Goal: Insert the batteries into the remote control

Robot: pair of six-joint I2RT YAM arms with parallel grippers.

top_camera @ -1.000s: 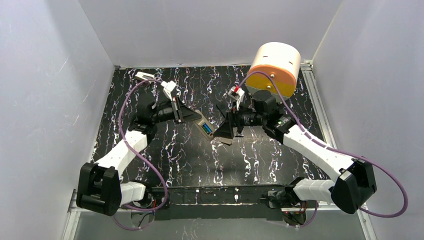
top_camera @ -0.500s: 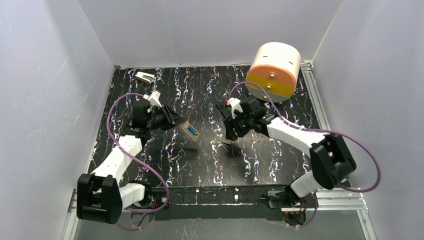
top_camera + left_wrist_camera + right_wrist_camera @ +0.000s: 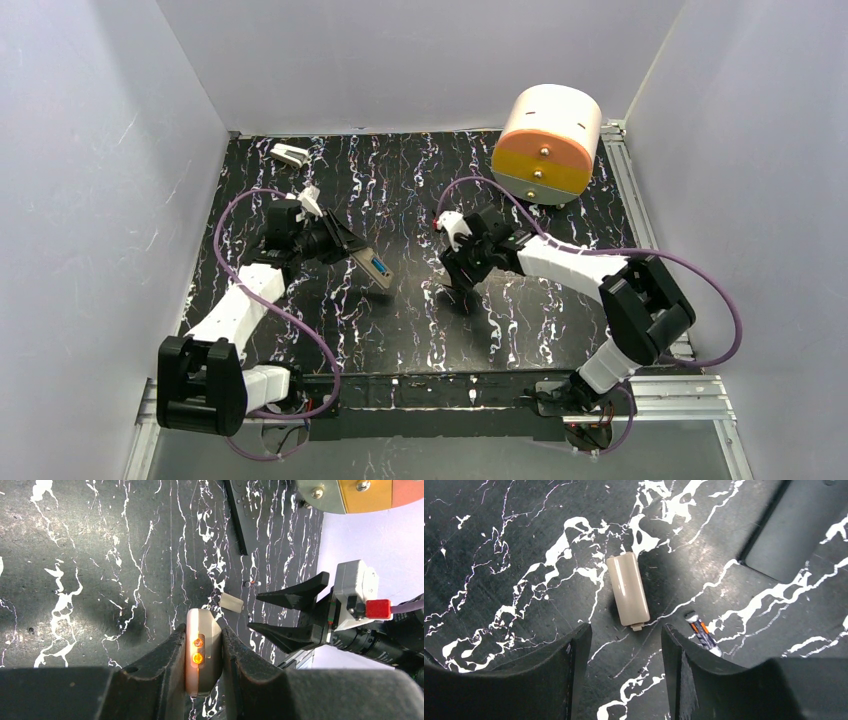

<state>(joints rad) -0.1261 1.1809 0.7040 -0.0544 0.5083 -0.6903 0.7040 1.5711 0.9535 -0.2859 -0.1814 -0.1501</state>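
Observation:
My left gripper [image 3: 360, 258] is shut on the white remote control [image 3: 376, 269] and holds it tilted above the mat. A blue patch shows on its upper face. In the left wrist view the remote [image 3: 202, 652] sits between my fingers, with two orange spots glowing. My right gripper [image 3: 455, 282] is open and low over the mat; it also shows in the left wrist view [image 3: 253, 611]. A beige battery cover [image 3: 627, 589] lies just ahead of my open right gripper [image 3: 624, 630]. One battery [image 3: 703, 634], blue with orange, lies beside my right finger. Another battery shows in the remote.
A round white-and-orange drum [image 3: 548, 140] stands at the back right. A small white-and-grey block [image 3: 290, 154] lies at the back left. A long flat black strip [image 3: 794, 525] lies on the mat beyond the battery; it also shows in the left wrist view [image 3: 235, 510].
My left gripper has pulled back to the left with the remote. My right gripper has swung down toward the mat, over the cover and battery.

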